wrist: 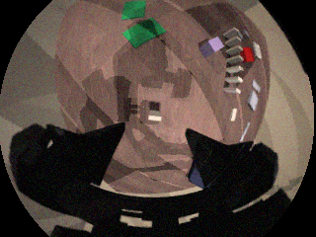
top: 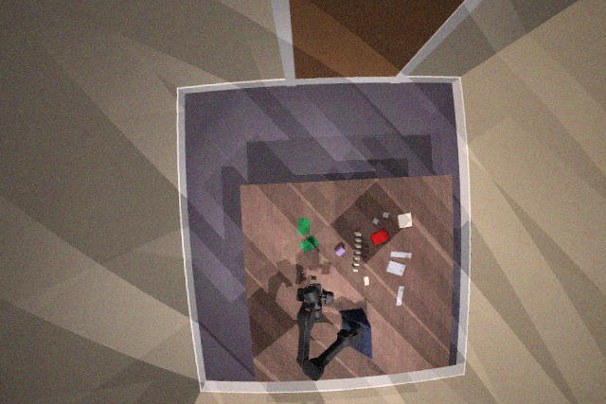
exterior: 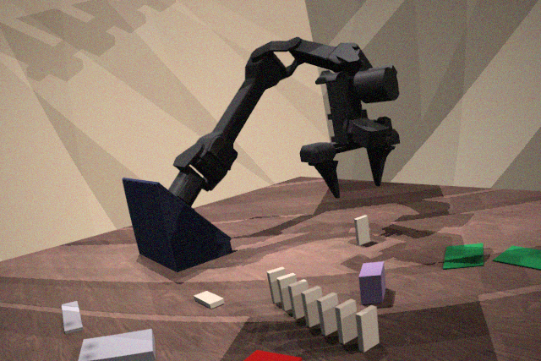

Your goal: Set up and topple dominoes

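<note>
Jaws [top: 307, 278] [exterior: 357, 191] wide apart, holding nothing.

And over on the tabletop we have a purple block [top: 340, 251] [exterior: 371, 283] [wrist: 215, 44], upright! Two green pieces lie flat, near each other: one green sheet [top: 304, 226] [exterior: 520, 257] [wrist: 133, 10] and a second green sheet [top: 309, 244] [exterior: 463, 256] [wrist: 144, 33]. Across the way, a red piece [top: 380, 237] [exterior: 273, 356] [wrist: 248, 54] shows bright, a white square block [top: 404, 219] beyond it, two small grey cubes [top: 381, 218] near them, and three pale grey slabs [top: 396, 268] [exterior: 117, 346] [wrist: 253, 101] sit well apart from the green.
</note>
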Available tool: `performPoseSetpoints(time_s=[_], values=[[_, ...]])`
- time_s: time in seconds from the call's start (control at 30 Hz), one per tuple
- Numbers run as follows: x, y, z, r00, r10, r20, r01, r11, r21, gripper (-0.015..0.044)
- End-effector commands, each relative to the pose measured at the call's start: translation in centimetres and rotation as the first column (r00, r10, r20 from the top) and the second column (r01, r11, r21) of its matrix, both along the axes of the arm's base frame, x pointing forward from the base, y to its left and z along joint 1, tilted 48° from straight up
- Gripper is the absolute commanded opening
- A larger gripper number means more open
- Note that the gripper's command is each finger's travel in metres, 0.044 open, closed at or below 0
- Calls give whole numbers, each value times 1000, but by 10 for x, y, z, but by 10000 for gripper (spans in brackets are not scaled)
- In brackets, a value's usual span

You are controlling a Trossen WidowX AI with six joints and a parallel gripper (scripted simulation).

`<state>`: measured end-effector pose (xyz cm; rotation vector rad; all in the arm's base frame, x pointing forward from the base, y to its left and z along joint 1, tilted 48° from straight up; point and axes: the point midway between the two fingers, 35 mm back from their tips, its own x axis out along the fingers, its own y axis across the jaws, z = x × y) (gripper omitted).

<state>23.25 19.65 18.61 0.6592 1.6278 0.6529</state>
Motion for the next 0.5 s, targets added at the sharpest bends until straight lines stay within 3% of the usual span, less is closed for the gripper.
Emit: performPoseSetpoints(time_s=[0.0,0.47], values=[[-4,17,-15,1000,4,-13,-3,1000,5,440],[-13,50,-43,1000,3,-15,-3,1000,12,440]])
